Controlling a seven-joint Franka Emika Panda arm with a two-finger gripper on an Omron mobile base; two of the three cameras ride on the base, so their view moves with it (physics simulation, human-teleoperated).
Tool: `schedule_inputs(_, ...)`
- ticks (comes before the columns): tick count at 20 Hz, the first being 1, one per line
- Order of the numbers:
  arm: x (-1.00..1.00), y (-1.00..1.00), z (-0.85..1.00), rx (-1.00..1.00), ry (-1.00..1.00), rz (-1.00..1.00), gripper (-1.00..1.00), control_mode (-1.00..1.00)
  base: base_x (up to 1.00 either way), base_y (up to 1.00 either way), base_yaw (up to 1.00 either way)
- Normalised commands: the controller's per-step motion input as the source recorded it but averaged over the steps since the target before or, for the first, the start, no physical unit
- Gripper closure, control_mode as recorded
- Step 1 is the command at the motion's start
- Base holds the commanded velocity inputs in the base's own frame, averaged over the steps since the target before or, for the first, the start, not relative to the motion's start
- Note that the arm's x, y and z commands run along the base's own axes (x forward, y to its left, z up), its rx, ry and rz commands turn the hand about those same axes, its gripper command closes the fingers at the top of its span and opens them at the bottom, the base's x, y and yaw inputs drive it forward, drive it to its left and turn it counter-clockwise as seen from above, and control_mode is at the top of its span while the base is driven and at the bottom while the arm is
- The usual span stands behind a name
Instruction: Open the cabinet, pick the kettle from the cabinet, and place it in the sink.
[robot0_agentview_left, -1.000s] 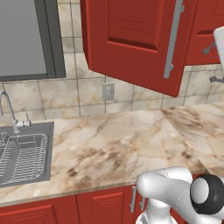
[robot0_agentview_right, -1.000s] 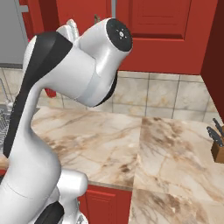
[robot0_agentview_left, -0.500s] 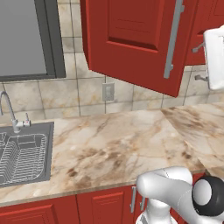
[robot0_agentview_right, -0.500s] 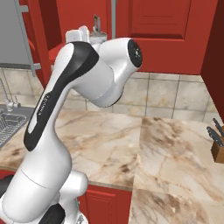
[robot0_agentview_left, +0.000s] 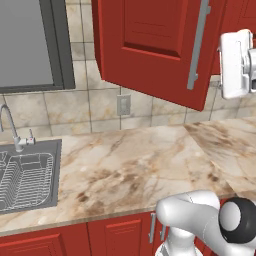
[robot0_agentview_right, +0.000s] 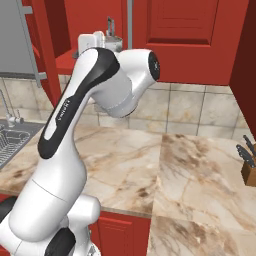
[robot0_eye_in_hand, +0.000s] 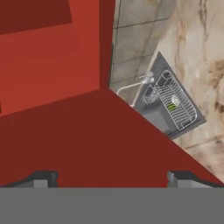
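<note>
**Open pincer high at the cabinet shelf**

The cabinet door (robot0_agentview_left: 150, 50) stands swung out over the counter (robot0_agentview_left: 150, 165), its lower edge well above the marble, leaving broad free room beneath. The sink (robot0_agentview_left: 30, 175) lies at the counter's left end, its wire rack (robot0_agentview_left: 25, 182) inside and the faucet (robot0_agentview_left: 10, 125) at its back rim.

The arm is raised high, elbow bent, wrist at shelf (robot0_agentview_right: 67, 62) level. In the hand view the gripper (robot0_eye_in_hand: 111, 177) has its fingertips (robot0_eye_in_hand: 43, 178) spread wide, nothing between them, red panel ahead.

The kettle (robot0_agentview_right: 111, 36) sits in the cabinet, mostly hidden behind the hand; its dark handle pokes up.
</note>
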Motion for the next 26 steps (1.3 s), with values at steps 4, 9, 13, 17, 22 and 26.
schedule_inputs(4, 0.25, 0.21, 0.00, 0.10, 0.00, 0.07, -1.00, -1.00, 0.00, 0.00, 0.00)
schedule_inputs(9, 0.04, 0.23, 0.00, 0.13, 0.00, 0.18, -1.00, -1.00, 0.00, 0.00, 0.00)
schedule_inputs(13, -0.16, 0.28, 0.00, 0.07, 0.01, 0.25, -1.00, -1.00, 0.00, 0.00, 0.00)
schedule_inputs(17, -0.28, 0.31, 0.02, 0.01, 0.00, 0.21, -1.00, -1.00, 0.00, 0.00, 0.00)
schedule_inputs(22, -0.32, 0.33, 0.02, 0.00, -0.03, 0.13, -1.00, -1.00, 0.00, 0.00, 0.00)
schedule_inputs(26, -0.26, 0.46, 0.00, 0.00, -0.02, 0.05, -1.00, -1.00, 0.00, 0.00, 0.00)
